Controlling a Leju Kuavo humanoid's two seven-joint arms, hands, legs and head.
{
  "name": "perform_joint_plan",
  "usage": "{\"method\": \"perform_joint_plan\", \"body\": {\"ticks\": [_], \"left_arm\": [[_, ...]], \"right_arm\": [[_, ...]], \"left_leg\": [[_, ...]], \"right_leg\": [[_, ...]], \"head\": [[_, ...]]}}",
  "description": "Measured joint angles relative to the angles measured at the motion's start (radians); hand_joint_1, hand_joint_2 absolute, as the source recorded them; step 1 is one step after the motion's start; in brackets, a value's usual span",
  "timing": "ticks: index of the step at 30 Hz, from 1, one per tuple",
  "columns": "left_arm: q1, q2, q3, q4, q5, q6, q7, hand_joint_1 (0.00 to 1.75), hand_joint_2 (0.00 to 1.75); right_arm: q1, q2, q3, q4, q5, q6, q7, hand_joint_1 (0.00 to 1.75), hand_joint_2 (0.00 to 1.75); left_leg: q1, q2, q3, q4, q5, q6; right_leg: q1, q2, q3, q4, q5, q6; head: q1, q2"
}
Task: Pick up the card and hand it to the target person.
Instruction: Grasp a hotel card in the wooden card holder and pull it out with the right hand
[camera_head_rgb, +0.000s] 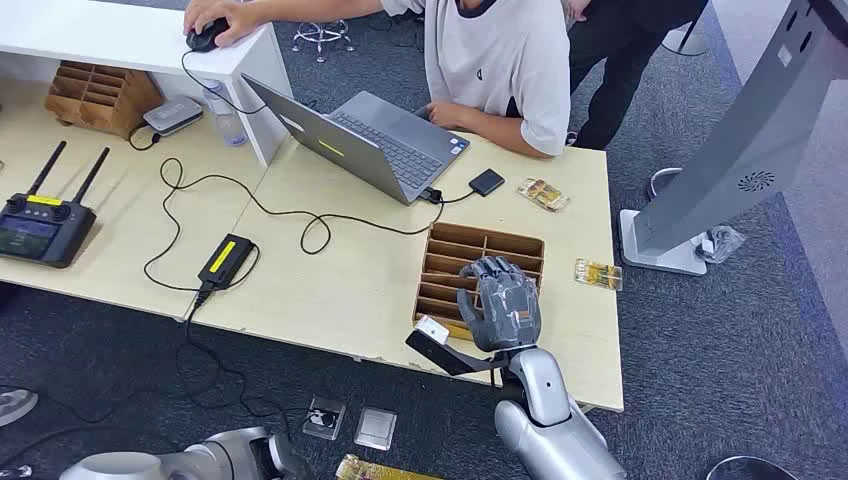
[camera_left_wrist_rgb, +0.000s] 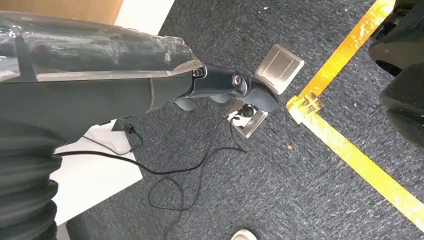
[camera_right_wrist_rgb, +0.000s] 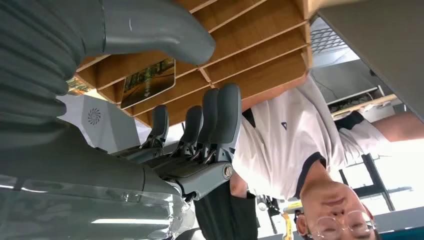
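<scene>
Card sits in a slot of the wooden organizer on the bench; in the right wrist view we see it as a flat rectangle with rounded corners, glossy, printed in green and yellow, standing between thin plywood dividers. We place the right hand right over the near end of that organizer. Its dark fingers are stretched out, slightly apart, close in front of the card and gripping nothing; the thick grey thumb lies on the other side of the card. We cannot tell if any fingertip touches it.

Left hand hangs low over grey carpet; its fingers look curled in, nothing in them.

Organizer is brown slatted wood, rectangular. Bench top is pale, smooth laminate. On it we note a grey laptop, a black power brick with looping cable, a black remote controller with two antennas, and two small clear-wrapped packets. A person in a white T-shirt sits at the laptop.
</scene>
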Motion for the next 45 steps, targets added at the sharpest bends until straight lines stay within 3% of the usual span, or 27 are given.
{"method": "perform_joint_plan", "body": {"ticks": [7,15,23,45], "left_arm": [[0.0,0.0,0.0,0.0,-0.021,0.007,-0.005,0.0,1.75],[-0.002,0.0,0.0,0.0,-0.04,0.015,-0.01,0.0,1.75],[-0.004,0.0,0.0,0.0,-0.048,0.017,-0.016,0.0,1.75],[-0.004,0.0,0.0,-0.002,-0.063,0.027,-0.02,0.0,1.75]], "right_arm": [[-0.01,-0.009,-0.009,0.016,0.012,0.0,0.006,1.01,1.75],[-0.02,-0.018,-0.027,0.028,0.011,-0.001,0.001,0.82,1.75],[-0.023,-0.022,-0.029,0.028,0.01,-0.001,-0.003,0.73,1.75],[-0.037,-0.026,-0.026,0.065,-0.003,-0.001,0.028,0.86,1.75]], "left_leg": [[0.0,0.0,0.0,0.0,0.0,0.0],[0.0,0.0,0.0,0.0,0.0,0.0],[0.0,0.0,0.0,0.0,0.0,0.0],[0.0,0.0,0.0,0.0,0.0,0.0]], "right_leg": [[0.0,0.0,0.0,0.0,0.0,0.0],[0.0,0.0,0.0,0.0,0.0,0.0],[0.0,0.0,0.0,0.0,0.0,0.0],[0.0,0.0,0.0,0.0,0.0,0.0]], "head": [[0.0,0.0],[0.0,0.0],[0.0,0.0],[0.0,0.0]]}}
